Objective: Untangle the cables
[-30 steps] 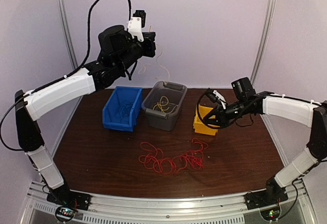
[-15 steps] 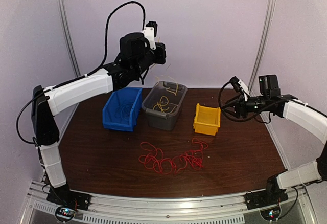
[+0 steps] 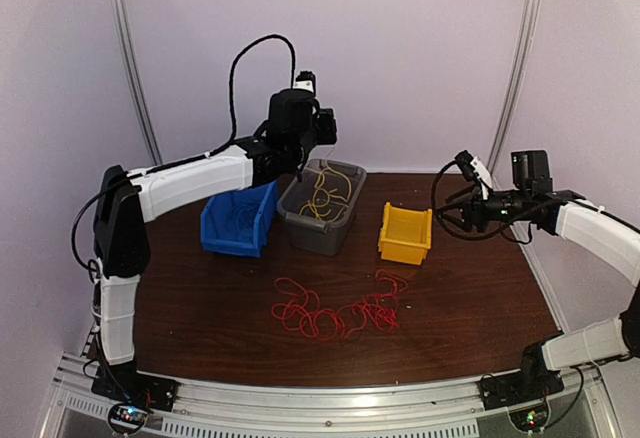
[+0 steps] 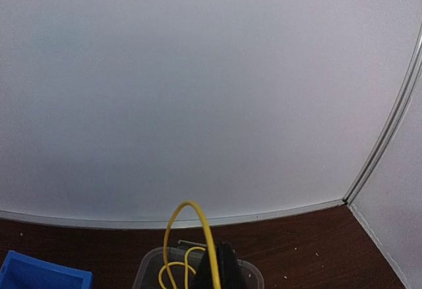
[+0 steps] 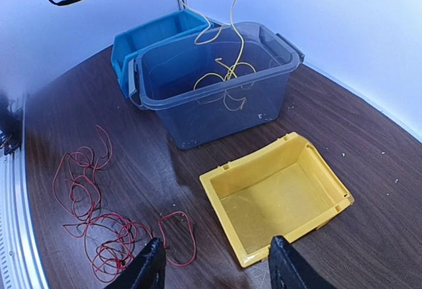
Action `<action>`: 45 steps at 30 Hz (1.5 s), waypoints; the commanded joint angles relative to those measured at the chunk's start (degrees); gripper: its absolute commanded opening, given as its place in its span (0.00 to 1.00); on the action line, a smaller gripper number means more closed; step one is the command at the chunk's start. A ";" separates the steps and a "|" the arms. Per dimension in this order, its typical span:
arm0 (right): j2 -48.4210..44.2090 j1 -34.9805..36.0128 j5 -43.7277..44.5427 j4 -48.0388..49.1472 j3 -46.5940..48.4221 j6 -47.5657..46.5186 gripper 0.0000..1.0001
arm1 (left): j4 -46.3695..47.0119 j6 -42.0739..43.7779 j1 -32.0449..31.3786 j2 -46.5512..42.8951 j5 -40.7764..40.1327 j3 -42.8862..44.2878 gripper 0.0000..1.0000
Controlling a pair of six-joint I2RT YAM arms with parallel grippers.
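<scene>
My left gripper [image 3: 302, 166] hangs over the back of the grey bin [image 3: 312, 233]. In the left wrist view its gripper [image 4: 224, 270] is shut on a yellow cable [image 4: 192, 215] that loops up and drops into the bin. The rest of the yellow cable [image 3: 322, 194] lies in the grey bin and also shows in the right wrist view [image 5: 228, 71]. A red cable [image 3: 336, 314] lies tangled on the table, also in the right wrist view [image 5: 92, 218]. Thin blue wire shows faintly in the blue bin [image 3: 226, 238]. My right gripper [image 3: 463, 214] is open and empty, to the right of the yellow bin [image 3: 404, 250].
The yellow bin [image 5: 227, 178] holds nothing and sits just ahead of my right gripper [image 5: 216, 266]. The blue bin [image 5: 150, 33] stands against the grey bin [image 5: 198, 121]. White walls close the back and sides. Thick black arm cables loop above the left wrist and around the right gripper.
My left arm has swung right and down to the grey bin, lowering the yellow cable into it. My right arm has pulled back to the right, away from the yellow bin.
</scene>
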 commanded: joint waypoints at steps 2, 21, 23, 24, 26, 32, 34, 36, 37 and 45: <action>-0.16 -1.12 -1.01 1.64 -1.31 0.34 0.55 | 2.26 -3.99 0.62 3.71 -0.76 2.60 0.00; 1.20 -2.34 -1.81 1.64 -1.46 0.26 0.56 | -6.33 -7.53 2.78 3.84 14.60 4.26 0.71; 1.19 -2.36 -1.70 1.64 -1.46 0.03 0.56 | -4.55 -6.78 2.64 0.61 17.93 0.81 0.70; 1.24 -2.36 -1.63 1.62 -1.46 -0.11 0.56 | -2.27 -5.54 2.32 -1.37 19.32 -1.68 0.70; 1.40 -2.36 -1.61 1.43 -1.43 -0.36 0.56 | 1.38 -2.97 1.51 -5.56 20.97 -7.36 0.70; 2.10 -2.36 -1.90 1.05 -1.10 -0.83 0.56 | 3.01 5.27 -1.93 -16.37 26.38 -19.31 0.71; 2.39 -2.36 -2.08 1.03 -1.02 -0.87 0.56 | 1.93 7.55 -3.35 -19.30 27.32 -23.10 0.73; 2.71 -2.37 -2.77 1.03 -1.02 -0.92 0.56 | -0.31 9.06 -4.93 -21.44 27.95 -26.04 0.80; 2.89 -2.41 -3.28 0.91 -1.09 -1.02 0.56 | -1.38 9.54 -5.63 -22.36 27.97 -27.32 0.81; 4.98 -1.92 -4.49 -2.00 -0.40 -5.60 0.54 | -9.78 11.36 -11.89 -25.87 20.45 -37.56 0.81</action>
